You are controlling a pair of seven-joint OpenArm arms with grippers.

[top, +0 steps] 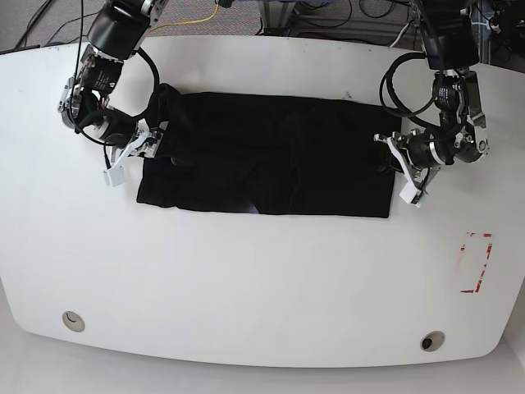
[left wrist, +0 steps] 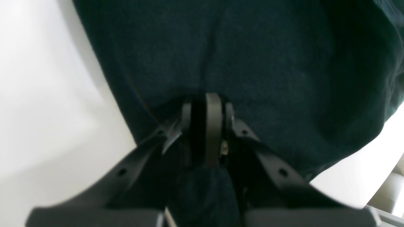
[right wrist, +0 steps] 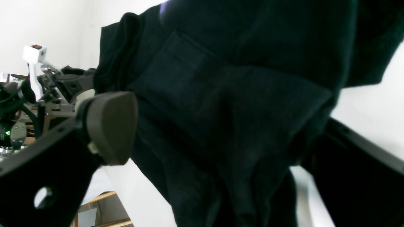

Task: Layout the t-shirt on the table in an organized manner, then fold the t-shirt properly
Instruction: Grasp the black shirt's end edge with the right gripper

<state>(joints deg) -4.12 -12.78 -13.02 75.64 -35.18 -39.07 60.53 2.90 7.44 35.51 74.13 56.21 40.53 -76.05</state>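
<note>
pincers: left (left wrist: 202, 132) nearly closed at frame right, grip uncertain; right (right wrist: 221, 126) wide at upper left, straddling shirt (top: 262, 156). closing carelessly could bunch the cloth.

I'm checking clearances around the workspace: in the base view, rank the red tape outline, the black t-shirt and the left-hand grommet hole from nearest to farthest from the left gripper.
1. T-shirt: right at the gripper.
2. Red tape outline: lower right.
3. Left-hand grommet hole: far lower left.
</note>
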